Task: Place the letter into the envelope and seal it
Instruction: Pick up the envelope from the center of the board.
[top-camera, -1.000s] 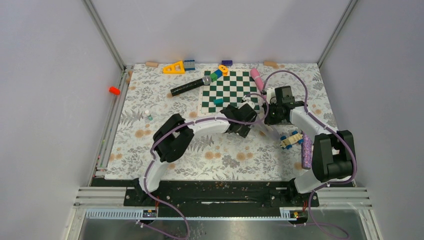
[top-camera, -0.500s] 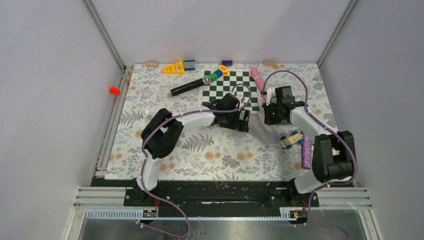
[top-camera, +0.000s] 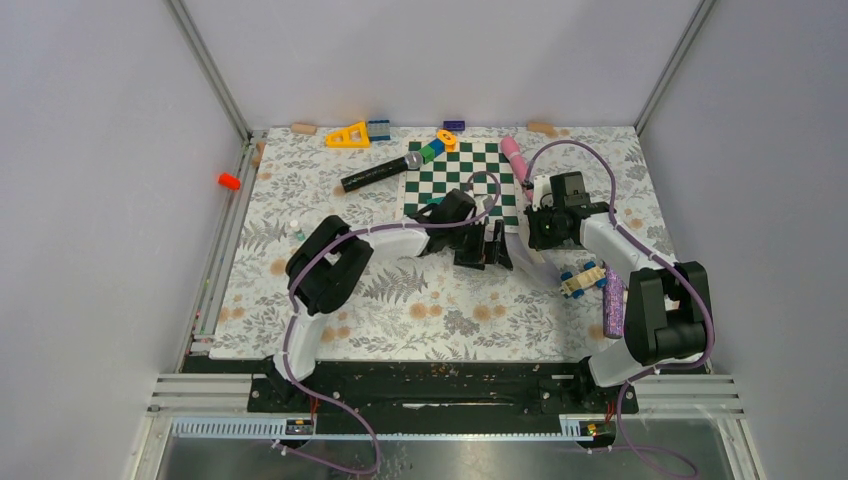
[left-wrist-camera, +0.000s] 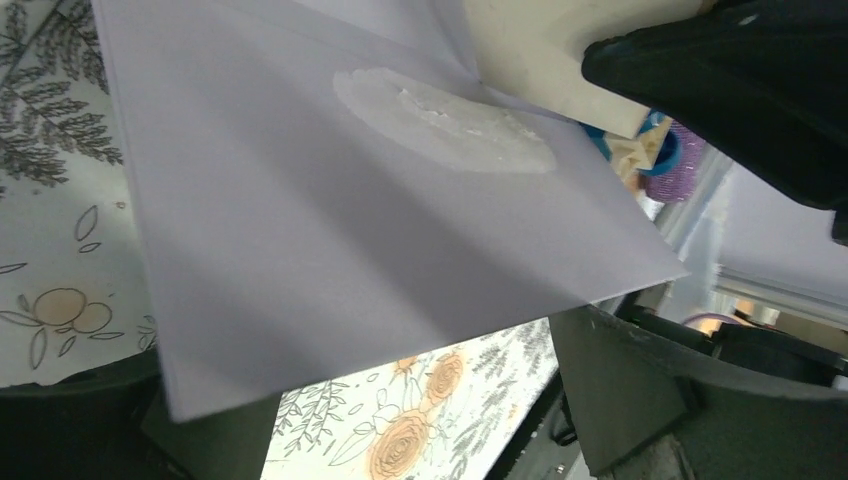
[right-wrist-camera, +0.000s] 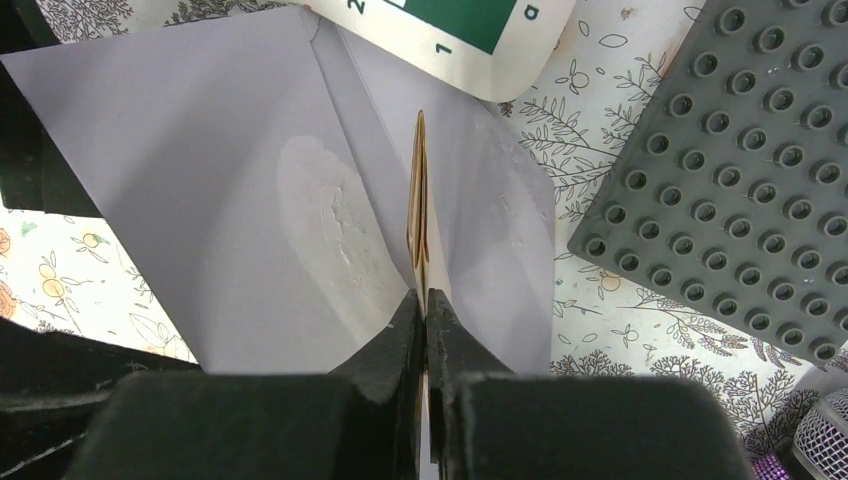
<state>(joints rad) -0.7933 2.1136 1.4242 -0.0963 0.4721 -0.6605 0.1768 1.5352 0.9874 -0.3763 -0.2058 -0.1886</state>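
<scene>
1 studded plate (right-wrist-camera: 740, 180) beside envelope (right-wrist-camera: 200, 170), letter (right-wrist-camera: 418, 200)

A green-and-white chessboard (top-camera: 460, 172) lies far on the floral table cover (top-camera: 440, 310). A black microphone (top-camera: 380, 172) lies just left of it, and a grey studded plate (right-wrist-camera: 740, 170) sits near its right corner.

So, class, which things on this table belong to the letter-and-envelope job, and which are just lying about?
Job: light grey paper envelope; cream folded letter, pinched in the right gripper.
Lying about: green-and-white chessboard mat; dark grey studded plate; black microphone; yellow triangular block.
</scene>
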